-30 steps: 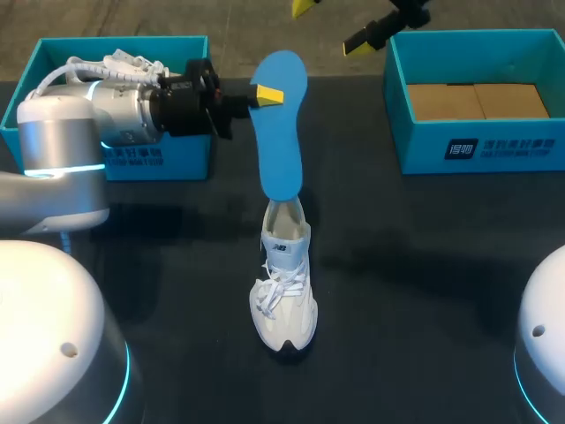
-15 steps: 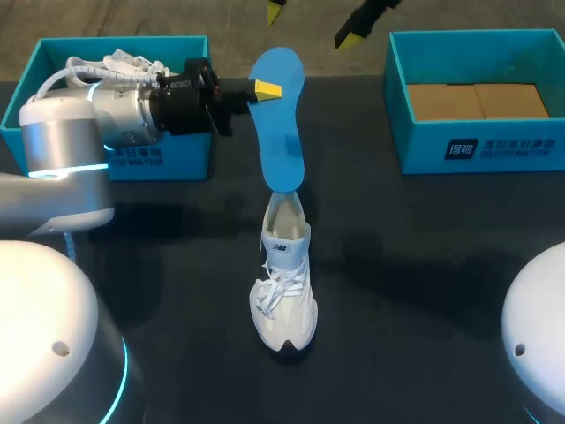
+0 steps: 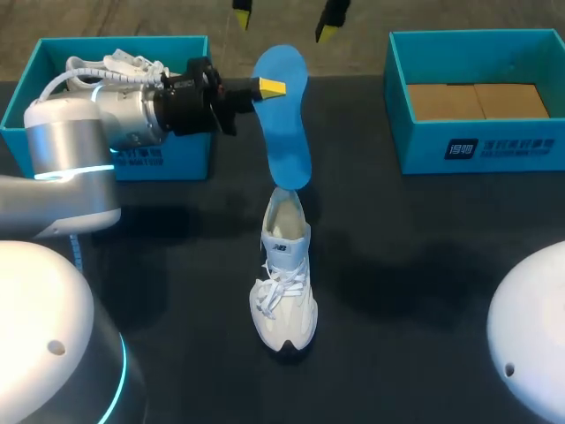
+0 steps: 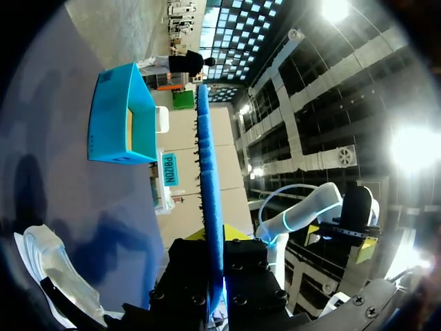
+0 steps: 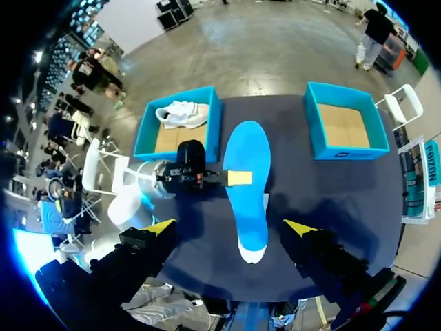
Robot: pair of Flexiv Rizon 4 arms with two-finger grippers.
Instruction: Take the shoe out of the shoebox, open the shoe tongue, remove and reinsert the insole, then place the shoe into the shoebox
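Lengthwise insole [image 3: 284, 115], narrow end toward shoe [image 3: 284, 283]

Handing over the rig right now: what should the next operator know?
Left gripper: shut on the blue insole, held roughly flat high above the table, narrow end toward the shoe.
Right gripper: open, empty, high above the table.
The shoe stands on the table between the left shoebox and the empty right shoebox.
Done: shoe out, insole out.
To do: reinsert insole, box the shoe.
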